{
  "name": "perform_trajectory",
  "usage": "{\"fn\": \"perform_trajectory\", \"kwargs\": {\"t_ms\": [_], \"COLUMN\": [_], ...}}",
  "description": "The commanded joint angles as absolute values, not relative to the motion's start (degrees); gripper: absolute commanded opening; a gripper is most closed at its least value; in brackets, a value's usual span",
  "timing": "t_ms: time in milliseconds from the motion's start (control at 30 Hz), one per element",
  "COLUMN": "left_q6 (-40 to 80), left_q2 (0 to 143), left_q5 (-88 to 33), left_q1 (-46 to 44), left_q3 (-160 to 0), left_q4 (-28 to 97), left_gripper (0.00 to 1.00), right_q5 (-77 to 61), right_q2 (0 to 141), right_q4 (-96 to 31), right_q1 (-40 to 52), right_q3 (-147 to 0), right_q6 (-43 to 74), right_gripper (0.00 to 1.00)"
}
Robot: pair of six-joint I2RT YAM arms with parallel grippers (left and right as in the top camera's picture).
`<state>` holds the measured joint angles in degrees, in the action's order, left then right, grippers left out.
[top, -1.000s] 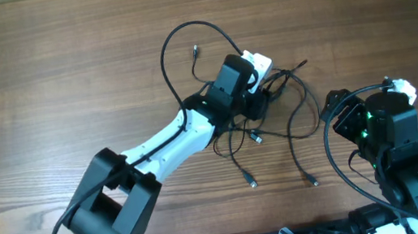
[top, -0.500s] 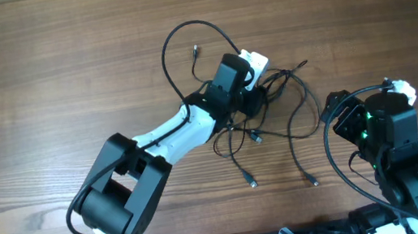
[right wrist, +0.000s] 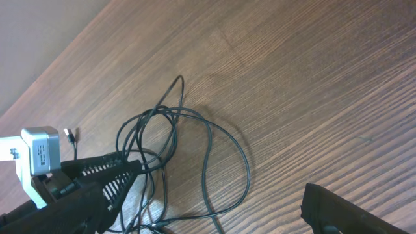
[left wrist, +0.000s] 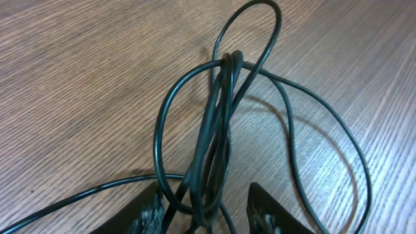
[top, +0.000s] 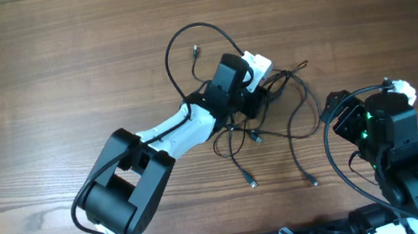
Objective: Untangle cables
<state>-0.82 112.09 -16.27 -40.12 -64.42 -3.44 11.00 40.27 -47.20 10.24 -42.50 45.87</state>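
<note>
Straddling bunched black cables (left wrist: 214, 130) with left gripper (left wrist: 205, 194), jaws apart, seemingly not pinching; holding right gripper (right wrist: 218, 201) wide open, well apart, over wooden table (left wrist: 78, 78).

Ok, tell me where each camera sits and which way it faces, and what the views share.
Overhead: fixed above the table, looking straight down; the left arm and right arm show, with the cables.
Left wrist: on the left arm, looking down past the left gripper, its fingers either side of a cable bundle.
Right wrist: on the right arm, facing across the wood toward the tangle; one own finger shows bottom right.
Shared: all three see the cables; the right wrist view also catches the left gripper.
</note>
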Motion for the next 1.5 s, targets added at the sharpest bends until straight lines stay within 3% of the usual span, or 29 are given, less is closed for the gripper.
{"fn": "perform_trajectory", "kwargs": {"t_ms": [0, 100, 167, 200, 300, 333, 367, 400, 500, 600, 667, 767, 800, 833, 967, 1067, 1267, 1400, 1467], "left_q6": [-1.28, -1.28, -1.28, -1.28, -1.28, -1.28, -1.28, -1.28, -1.28, -1.28, -1.28, -1.06, -0.80, -0.43, 0.64, 0.64, 0.64, 0.64, 0.64], "left_q2": [113.40, 113.43, 113.45, 113.49, 113.49, 113.49, 113.49, 113.49, 113.49, 115.04, 116.07, 115.83, 115.83, 115.59, 111.79, 104.71, 92.18, 85.86, 83.50], "left_q5": [-18.13, -18.13, -17.93, -17.91, -16.64, -16.64, -16.64, -16.64, -16.64, -15.75, -15.79, -15.79, -15.81, -15.84, -15.84, -15.86, -15.84, -15.86, -15.90], "left_q1": [-39.94, -39.94, -39.94, -39.94, -39.94, -39.94, -39.94, -39.97, -39.97, -39.94, -39.94, -39.94, -39.94, -39.94, -39.94, -39.97, -39.94, -39.94, -39.97], "left_q3": [-64.84, -64.84, -64.84, -64.84, -64.84, -64.84, -64.84, -64.84, -64.84, -64.84, -64.84, -64.84, -64.86, -64.86, -64.86, -64.86, -64.86, -64.86, -64.86], "left_q4": [-3.66, -3.66, -3.38, -3.22, -2.46, -2.22, -1.93, -1.96, -1.96, -2.52, -2.81, -4.60, -5.02, -4.93, -4.95, -4.99, -4.01, 0.95, 3.46], "left_gripper": [0.32, 0.13, 0.12, 0.04, 0.04, 0.14, 0.36, 0.42, 0.49, 0.50, 0.44, 0.23, 0.09, 0.04, 0.04, 0.04, 0.04, 0.04, 0.04], "right_q5": [11.73, 11.55, 11.51, 11.31, 10.22, 10.11, 9.21, 8.88, 8.88, 8.86, 8.88, 8.93, 8.93, 8.93, 5.54, -13.13, -23.92, -23.94, -24.62], "right_q2": [40.29, 40.29, 40.29, 40.29, 40.29, 40.29, 40.29, 40.29, 40.29, 40.29, 40.29, 40.29, 40.29, 40.29, 40.29, 40.29, 40.29, 40.29, 40.29], "right_q4": [-47.24, -47.24, -47.24, -47.24, -47.20, -47.24, -47.20, -47.20, -47.20, -47.24, -47.24, -47.20, -47.22, -47.24, -46.68, -41.80, -35.64, -29.08, -25.39], "right_q1": [10.11, 10.11, 10.11, 10.11, 10.11, 10.11, 10.11, 10.11, 10.11, 10.11, 10.11, 10.11, 10.11, 10.11, 10.11, 10.11, 10.11, 10.11, 10.11], "right_q3": [-42.68, -42.68, -42.68, -42.68, -42.68, -42.68, -42.68, -42.68, -42.68, -42.68, -42.70, -42.68, -42.68, -42.68, -42.68, -42.70, -42.70, -42.70, -42.70], "right_q6": [46.46, 46.48, 46.48, 46.44, 44.75, 44.10, 42.61, 42.02, 42.00, 42.00, 41.95, 41.95, 41.95, 41.91, 35.79, 22.13, 27.11, 33.41, 34.85], "right_gripper": [1.00, 0.99, 1.00, 1.00, 1.00, 1.00, 1.00, 1.00, 1.00, 1.00, 1.00, 1.00, 0.99, 1.00, 0.99, 0.99, 0.98, 0.85, 0.84]}}
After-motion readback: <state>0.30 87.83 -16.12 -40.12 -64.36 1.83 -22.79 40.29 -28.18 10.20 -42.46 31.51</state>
